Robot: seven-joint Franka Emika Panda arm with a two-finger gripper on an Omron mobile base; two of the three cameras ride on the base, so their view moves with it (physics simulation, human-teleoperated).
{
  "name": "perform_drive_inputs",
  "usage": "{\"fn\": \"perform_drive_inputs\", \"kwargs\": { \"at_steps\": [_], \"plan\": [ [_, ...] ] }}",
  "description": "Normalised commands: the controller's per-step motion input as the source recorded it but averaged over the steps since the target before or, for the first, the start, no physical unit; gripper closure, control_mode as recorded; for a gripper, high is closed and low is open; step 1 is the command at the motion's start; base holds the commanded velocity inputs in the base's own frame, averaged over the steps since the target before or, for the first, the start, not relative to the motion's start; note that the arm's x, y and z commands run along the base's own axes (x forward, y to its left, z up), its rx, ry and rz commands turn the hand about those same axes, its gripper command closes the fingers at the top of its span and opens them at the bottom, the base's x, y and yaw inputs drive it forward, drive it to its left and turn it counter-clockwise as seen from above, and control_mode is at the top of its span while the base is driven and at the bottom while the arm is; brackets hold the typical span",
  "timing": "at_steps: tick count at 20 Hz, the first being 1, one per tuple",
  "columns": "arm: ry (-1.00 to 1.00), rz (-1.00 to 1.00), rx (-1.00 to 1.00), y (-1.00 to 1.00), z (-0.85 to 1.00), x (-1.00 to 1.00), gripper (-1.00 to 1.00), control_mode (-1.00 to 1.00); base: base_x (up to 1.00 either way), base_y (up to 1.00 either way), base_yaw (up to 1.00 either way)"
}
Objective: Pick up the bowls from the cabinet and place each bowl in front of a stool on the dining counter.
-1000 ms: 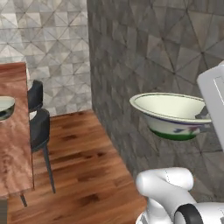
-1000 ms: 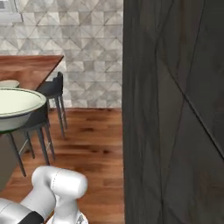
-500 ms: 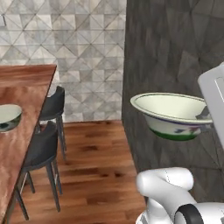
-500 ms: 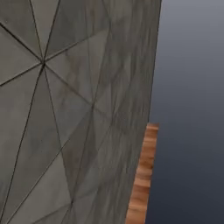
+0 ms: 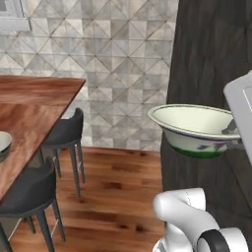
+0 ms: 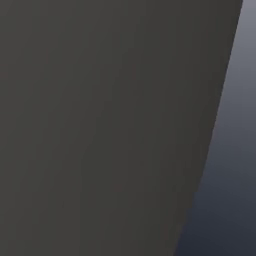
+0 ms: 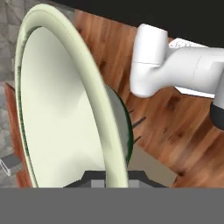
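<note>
Cream-glazed wide bowl (image 5: 194, 129), green outside: pinched at its rim by the gripper (image 7: 107, 177), carried aloft beside a dark wall, well apart from the counter (image 5: 29, 113). Step: transport. Next, likely: approach the counter, set down before a stool (image 5: 61, 132); second bowl (image 5: 3, 143) already there.

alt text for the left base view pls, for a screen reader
A wide cream bowl with a green underside is held in the air at right by its rim, before a dark wall. At left, two black stools stand beside a reddish-brown dining counter bearing a second bowl.
</note>
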Motion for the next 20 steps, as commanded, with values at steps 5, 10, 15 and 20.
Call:
{"fn": "perform_drive_inputs", "kwargs": {
  "at_steps": [5, 10, 15, 20],
  "plan": [
    [0.00, 0.00, 0.00, 0.00, 0.00, 0.00, 1.00, 1.00, 1.00, -0.72, 0.41],
    [0.00, 0.00, 0.00, 0.00, 0.00, 0.00, 1.00, 1.00, 1.00, -0.68, 0.44],
    [0.00, 0.00, 0.00, 0.00, 0.00, 0.00, 1.00, 1.00, 1.00, -0.66, 0.49],
    [0.00, 0.00, 0.00, 0.00, 0.00, 0.00, 1.00, 1.00, 0.94, -0.54, 0.61]
  ]
}}
